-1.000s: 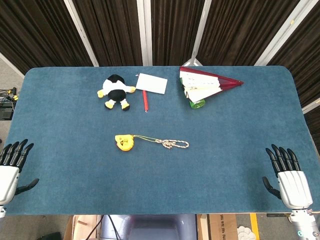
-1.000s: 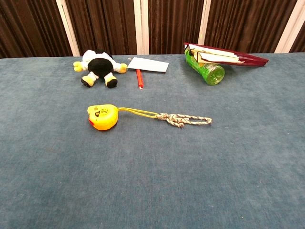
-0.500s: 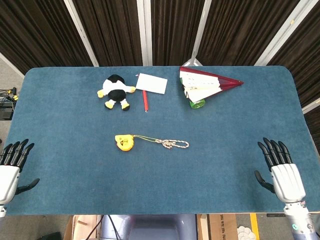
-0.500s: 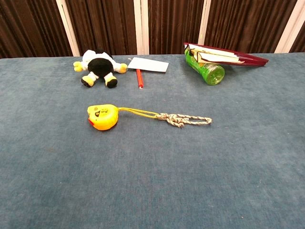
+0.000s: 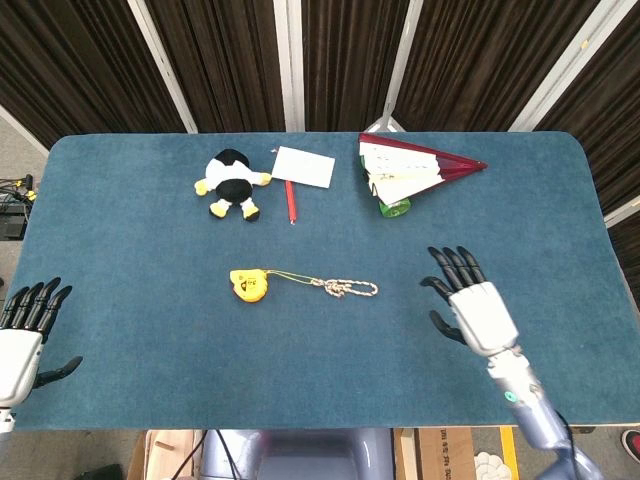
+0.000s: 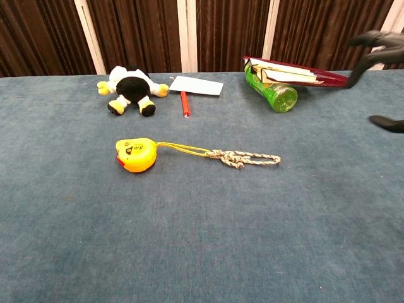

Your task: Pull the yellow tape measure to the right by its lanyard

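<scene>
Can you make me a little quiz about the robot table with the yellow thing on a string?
1. True or false: the right hand is holding the lanyard.
2. Which end of the yellow tape measure does the lanyard come out of: A) the side toward the right hand, B) the side toward the left hand, C) the top?
3. Fill in: the red pencil lies between the plush toy and the ____ card.

Key:
1. False. Its fingers are spread and apart from the lanyard.
2. A.
3. White; the white card sits just above the pencil.
</scene>
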Tool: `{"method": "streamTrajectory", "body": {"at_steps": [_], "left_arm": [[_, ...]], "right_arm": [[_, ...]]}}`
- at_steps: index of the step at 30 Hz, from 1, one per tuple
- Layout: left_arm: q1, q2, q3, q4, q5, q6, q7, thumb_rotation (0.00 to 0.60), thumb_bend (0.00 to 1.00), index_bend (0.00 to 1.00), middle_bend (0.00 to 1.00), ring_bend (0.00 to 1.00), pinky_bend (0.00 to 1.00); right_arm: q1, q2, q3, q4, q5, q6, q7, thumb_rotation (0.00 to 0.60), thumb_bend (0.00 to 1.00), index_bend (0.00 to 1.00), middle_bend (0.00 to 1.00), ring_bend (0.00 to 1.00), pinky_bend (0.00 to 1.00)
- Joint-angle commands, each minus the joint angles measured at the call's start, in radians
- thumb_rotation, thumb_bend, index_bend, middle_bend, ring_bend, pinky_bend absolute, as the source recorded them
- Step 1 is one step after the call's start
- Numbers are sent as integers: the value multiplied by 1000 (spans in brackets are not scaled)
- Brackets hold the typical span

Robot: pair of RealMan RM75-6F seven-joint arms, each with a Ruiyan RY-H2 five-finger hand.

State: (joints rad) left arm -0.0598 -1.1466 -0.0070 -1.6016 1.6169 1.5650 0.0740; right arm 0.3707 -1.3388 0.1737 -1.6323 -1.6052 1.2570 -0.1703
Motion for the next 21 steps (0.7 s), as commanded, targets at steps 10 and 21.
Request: {"method": "streamTrajectory", "body": {"at_steps": [10, 21], "left_arm": [[-8, 4, 0, -2, -7, -17, -21, 600, 0, 0, 0, 0, 0], [-20, 1, -2, 3, -18, -39, -34, 600, 0, 0, 0, 0, 0]], "right_arm": [[159, -275, 61, 198, 180, -182, -164, 600, 360, 404, 100, 0, 30], [234, -442, 76, 415, 255, -219, -177, 600, 359, 448, 117, 0, 36]]}}
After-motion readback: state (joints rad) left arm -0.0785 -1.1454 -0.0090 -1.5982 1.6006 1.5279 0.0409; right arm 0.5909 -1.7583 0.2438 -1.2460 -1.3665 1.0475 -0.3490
